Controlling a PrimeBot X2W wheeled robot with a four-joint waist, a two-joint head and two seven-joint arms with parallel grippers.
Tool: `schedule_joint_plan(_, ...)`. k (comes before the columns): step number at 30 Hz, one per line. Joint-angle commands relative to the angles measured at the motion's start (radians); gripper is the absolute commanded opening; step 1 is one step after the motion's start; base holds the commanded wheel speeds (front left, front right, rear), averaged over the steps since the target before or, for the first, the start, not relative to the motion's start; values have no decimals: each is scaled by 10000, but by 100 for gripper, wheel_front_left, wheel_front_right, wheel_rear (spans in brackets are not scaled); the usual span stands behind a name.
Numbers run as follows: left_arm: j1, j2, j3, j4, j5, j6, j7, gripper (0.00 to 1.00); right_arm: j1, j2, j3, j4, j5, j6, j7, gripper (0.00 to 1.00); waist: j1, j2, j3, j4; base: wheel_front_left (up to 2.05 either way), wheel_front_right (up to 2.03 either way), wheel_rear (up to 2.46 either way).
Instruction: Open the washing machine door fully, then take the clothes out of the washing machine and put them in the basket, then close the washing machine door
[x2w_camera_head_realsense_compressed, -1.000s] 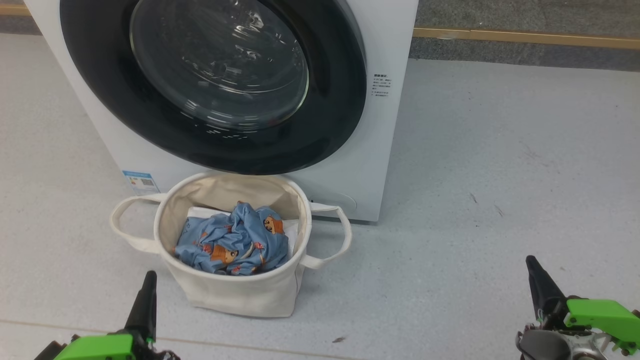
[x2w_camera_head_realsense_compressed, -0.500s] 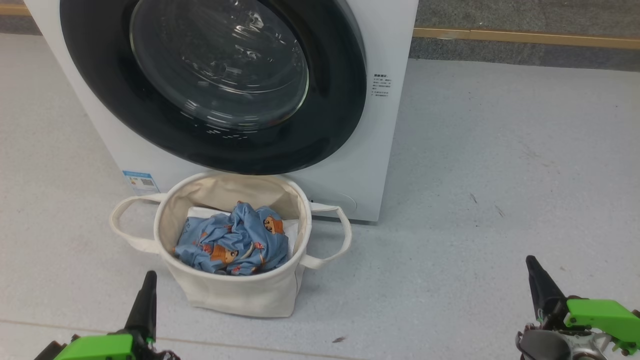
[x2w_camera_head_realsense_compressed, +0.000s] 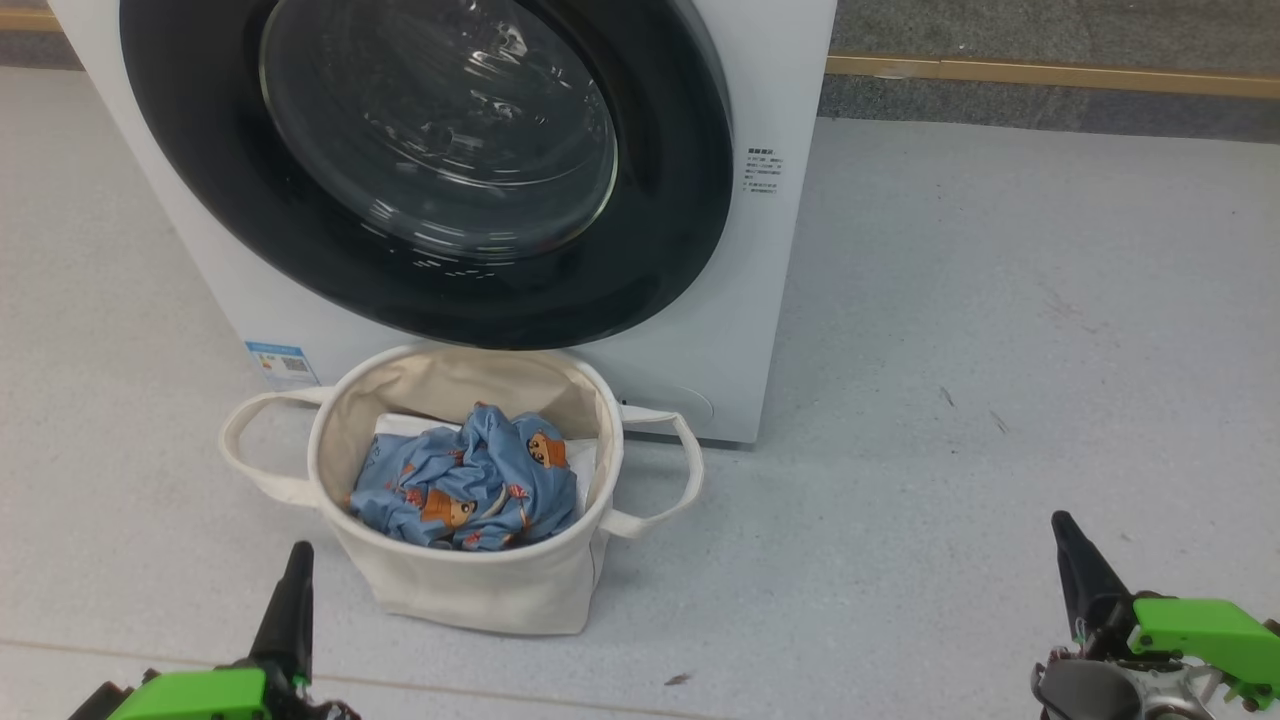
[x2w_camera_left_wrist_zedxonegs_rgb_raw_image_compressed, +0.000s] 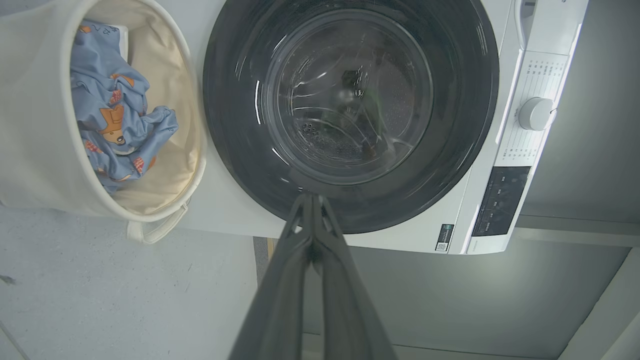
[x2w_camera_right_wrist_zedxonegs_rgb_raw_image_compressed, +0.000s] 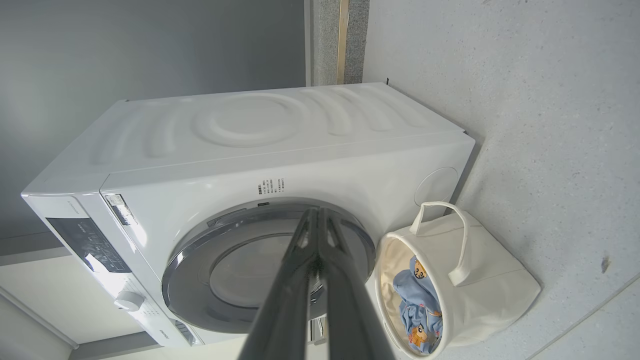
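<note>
The white washing machine (x2w_camera_head_realsense_compressed: 770, 300) stands ahead with its black-rimmed round door (x2w_camera_head_realsense_compressed: 430, 160) lying flat against its front. Just in front of it sits the cream basket (x2w_camera_head_realsense_compressed: 470, 590), and the blue printed clothes (x2w_camera_head_realsense_compressed: 465, 485) lie inside on a white sheet. My left gripper (x2w_camera_head_realsense_compressed: 297, 552) is shut and empty at the lower left, a little nearer than the basket. At the lower right my right gripper (x2w_camera_head_realsense_compressed: 1062, 525) is also shut and empty, well away from the basket. The left wrist view shows the door (x2w_camera_left_wrist_zedxonegs_rgb_raw_image_compressed: 350, 110), the basket (x2w_camera_left_wrist_zedxonegs_rgb_raw_image_compressed: 35, 150) and the clothes (x2w_camera_left_wrist_zedxonegs_rgb_raw_image_compressed: 115, 120).
Grey speckled floor (x2w_camera_head_realsense_compressed: 1000, 350) spreads to the right of the machine. A wall base with a wooden strip (x2w_camera_head_realsense_compressed: 1050, 72) runs along the back. The machine's control panel with a white knob (x2w_camera_left_wrist_zedxonegs_rgb_raw_image_compressed: 536, 113) shows in the left wrist view.
</note>
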Motion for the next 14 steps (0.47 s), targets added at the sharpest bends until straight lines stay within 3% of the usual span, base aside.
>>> schedule_joint_plan(1,-258,62,340,-377,-31,-69,81,0,-144,-27,183,-374,4,2,80,0,0,0,0,0,0,0,0)
schedule_joint_plan(14,-258,62,339,-377,-32,-69,81,0,-145,-26,182,-374,3,2,81,0,0,0,0,0,0,0,0)
